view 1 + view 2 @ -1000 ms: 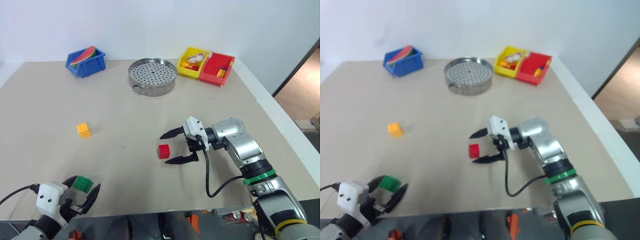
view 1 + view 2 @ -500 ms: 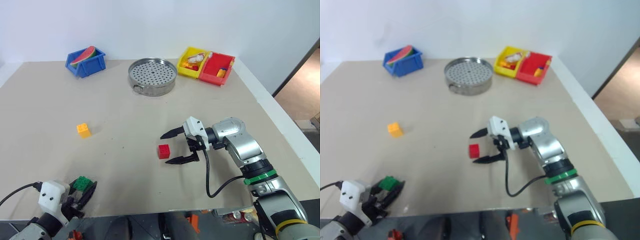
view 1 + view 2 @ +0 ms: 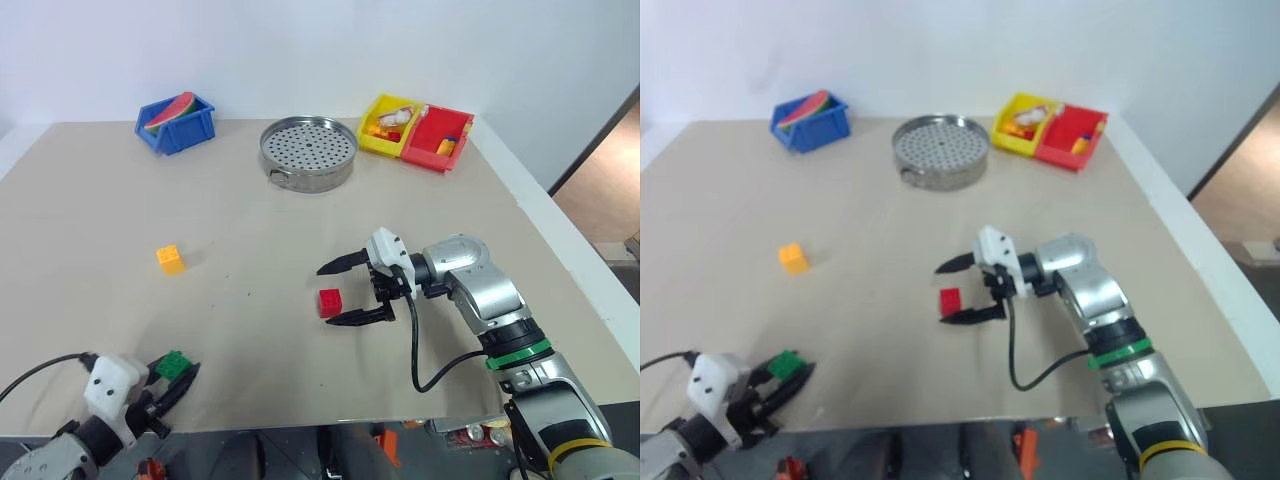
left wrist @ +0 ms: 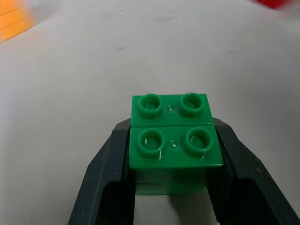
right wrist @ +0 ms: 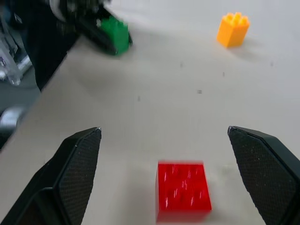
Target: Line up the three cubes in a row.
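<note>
My left gripper is shut on the green cube at the table's near left edge; both black fingers press its sides, and it hangs a little above the surface. On the table's middle lies the red cube, between and just ahead of the tips of my right gripper, which stands open and is apart from it. The yellow-orange cube sits alone farther left. In the right wrist view, the red cube is close ahead, with the green cube and the yellow-orange cube beyond.
A round perforated metal tray stands at the back middle. At the back left a blue bin holds a watermelon slice. Yellow and red bins with small toys are at the back right. The table's right edge drops to the floor.
My left gripper has closed on the green cube and raised it slightly. The right gripper has stayed open by the red cube.
</note>
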`<state>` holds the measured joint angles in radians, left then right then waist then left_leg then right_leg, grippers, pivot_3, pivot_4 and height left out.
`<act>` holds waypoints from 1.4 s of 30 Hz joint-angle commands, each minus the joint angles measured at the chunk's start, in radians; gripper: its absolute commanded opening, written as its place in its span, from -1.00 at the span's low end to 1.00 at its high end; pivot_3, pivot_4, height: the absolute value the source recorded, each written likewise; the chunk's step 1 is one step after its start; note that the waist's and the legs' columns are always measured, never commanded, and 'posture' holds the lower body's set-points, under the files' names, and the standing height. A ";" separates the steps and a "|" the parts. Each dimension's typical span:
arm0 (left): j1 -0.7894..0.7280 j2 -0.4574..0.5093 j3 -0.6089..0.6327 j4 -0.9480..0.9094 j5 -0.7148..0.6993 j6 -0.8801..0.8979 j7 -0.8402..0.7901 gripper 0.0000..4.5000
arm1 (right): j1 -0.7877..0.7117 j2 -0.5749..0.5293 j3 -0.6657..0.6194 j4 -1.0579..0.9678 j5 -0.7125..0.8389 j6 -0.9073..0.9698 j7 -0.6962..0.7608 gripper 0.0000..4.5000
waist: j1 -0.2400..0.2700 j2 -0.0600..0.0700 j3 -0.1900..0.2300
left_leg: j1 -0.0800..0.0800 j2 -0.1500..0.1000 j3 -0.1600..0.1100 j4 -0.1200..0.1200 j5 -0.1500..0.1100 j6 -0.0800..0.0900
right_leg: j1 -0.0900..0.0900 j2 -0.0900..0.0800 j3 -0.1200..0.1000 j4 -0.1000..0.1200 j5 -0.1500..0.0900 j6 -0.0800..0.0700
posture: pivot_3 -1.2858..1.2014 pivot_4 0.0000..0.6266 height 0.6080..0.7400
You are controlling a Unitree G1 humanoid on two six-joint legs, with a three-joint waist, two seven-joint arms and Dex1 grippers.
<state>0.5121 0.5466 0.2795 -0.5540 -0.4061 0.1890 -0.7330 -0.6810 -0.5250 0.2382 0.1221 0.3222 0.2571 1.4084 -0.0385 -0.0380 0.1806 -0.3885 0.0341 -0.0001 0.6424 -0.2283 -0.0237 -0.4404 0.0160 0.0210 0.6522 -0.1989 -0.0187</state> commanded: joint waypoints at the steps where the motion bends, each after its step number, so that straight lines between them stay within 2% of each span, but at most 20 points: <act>1: -0.153 0.100 -0.021 0.018 -0.050 0.030 -0.098 -0.39 | -0.011 -0.004 -0.075 -0.074 0.081 0.092 -0.044 1.00 | 0.003 0.000 0.000 | 0.000 0.000 0.000 0.000 0.000 0.000 | 0.001 0.000 -0.001 0.000 0.000 0.000 | 0.03 -0.52 1.00; 4: -0.325 0.181 -0.081 0.089 -0.067 0.066 -0.192 -0.39 | 0.000 -0.010 -0.104 -0.114 0.120 0.150 -0.076 1.00 | 0.003 0.000 0.000 | 0.000 0.000 0.000 0.000 0.000 0.000 | 0.000 0.000 0.000 0.000 0.000 0.000 | 0.03 -0.52 1.00; 7: -0.486 0.218 -0.163 0.181 -0.074 0.096 -0.284 -0.39 | 0.022 -0.027 -0.114 -0.153 0.120 0.162 -0.103 1.00 | 0.001 0.000 0.000 | -0.001 0.000 0.001 -0.001 0.000 0.000 | 0.000 0.001 0.001 0.000 0.003 0.005 | 0.03 -0.52 1.00; 13: -0.746 0.184 -0.330 0.375 -0.049 0.114 -0.426 -0.39 | 0.071 -0.051 -0.136 -0.211 0.111 0.164 -0.171 1.00 | -0.002 0.000 0.000 | -0.001 0.001 0.002 -0.002 -0.001 0.000 | -0.001 0.001 0.002 -0.001 0.002 0.005 | 0.03 -0.52 1.00; 19: -0.906 0.136 -0.407 0.528 -0.002 0.080 -0.498 -0.39 | 0.096 -0.073 -0.137 -0.242 0.110 0.161 -0.204 1.00 | -0.004 0.000 0.000 | -0.001 0.000 0.001 -0.001 0.000 0.000 | 0.000 0.001 0.001 -0.001 0.003 0.006 | 0.03 -0.52 1.00; 25: -0.977 0.076 -0.450 0.633 0.056 -0.012 -0.538 -0.39 | 0.113 -0.082 -0.142 -0.266 0.116 0.165 -0.229 1.00 | -0.005 0.000 0.000 | -0.001 0.000 0.001 -0.001 0.000 0.000 | 0.000 0.001 0.002 -0.001 0.003 0.007 | 0.03 -0.52 1.00; 42: -0.985 0.021 -0.505 0.653 0.135 -0.036 -0.537 -0.39 | 0.148 -0.100 -0.139 -0.292 0.116 0.149 -0.234 1.00 | -0.004 0.000 0.000 | -0.002 -0.001 0.001 0.000 0.000 0.000 | 0.000 0.000 0.003 -0.001 0.004 0.008 | 0.03 -0.52 1.00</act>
<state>-0.4491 0.5668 -0.2291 0.1041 -0.2789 0.1716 -1.2718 -0.5313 -0.6151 0.1236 -0.1259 0.4267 0.4231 1.1732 -0.0428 -0.0378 0.1807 -0.3903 0.0330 0.0009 0.6428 -0.2286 -0.0233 -0.4403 0.0163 0.0235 0.6515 -0.1949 -0.0110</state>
